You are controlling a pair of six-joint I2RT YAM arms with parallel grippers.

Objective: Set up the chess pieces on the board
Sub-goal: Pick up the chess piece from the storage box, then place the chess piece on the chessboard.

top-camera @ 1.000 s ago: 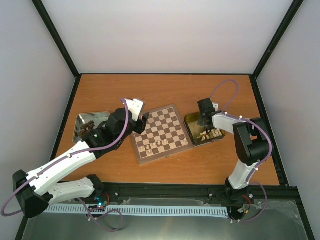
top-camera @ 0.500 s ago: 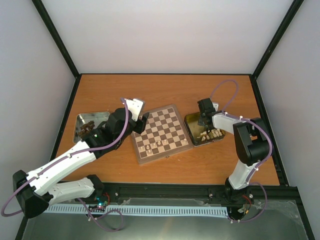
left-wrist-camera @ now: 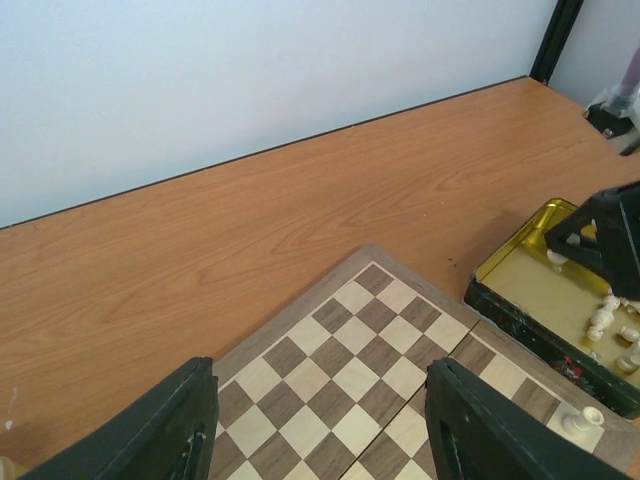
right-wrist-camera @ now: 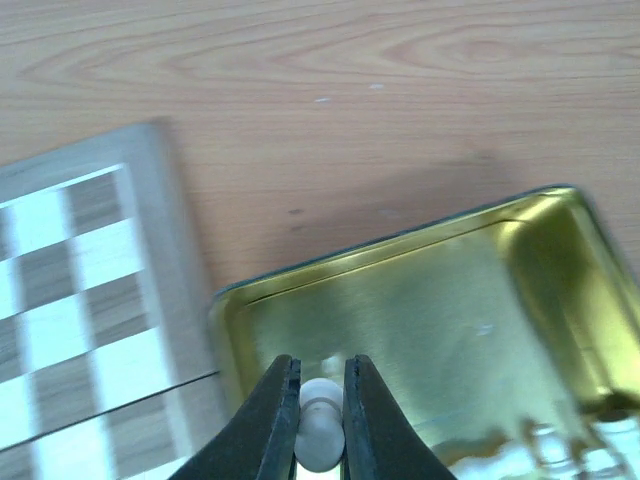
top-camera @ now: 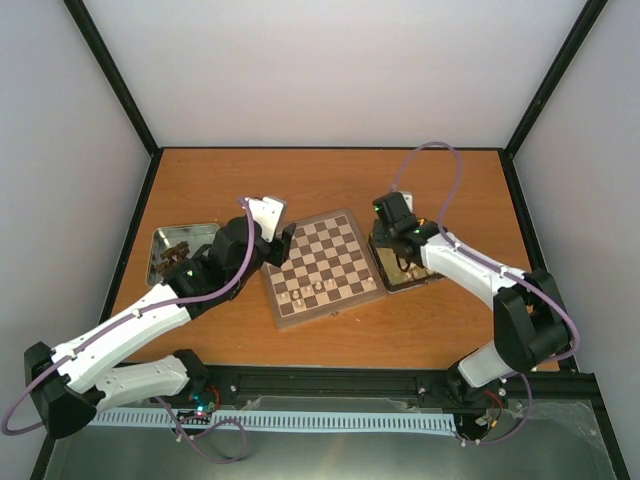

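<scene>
We judge the job to be at an early stage. The board lies at an angle in the middle of the table, and most of its squares are bare. To its right, just beside it, sits the gold tin. Well apart on the left is the silver tray. A short row of cream pieces stands along the near side of the board, with one more at its right edge close to the tin. More cream pieces wait in the tin, and the dark pieces lie heaped in the tray. We see no dark ones on the board, so most of both sets is left to place.

The left arm reaches diagonally from its near base to the board's left side. The right arm bends in from the right, with its wrist above the tin's far left corner, close to the board's edge.

The left gripper hangs over the far part of the board, its fingers spread with nothing between them. The right gripper has its fingers pressed onto a single cream piece, which it holds above the tin floor. We think the next step is to carry that piece over to a square.
</scene>
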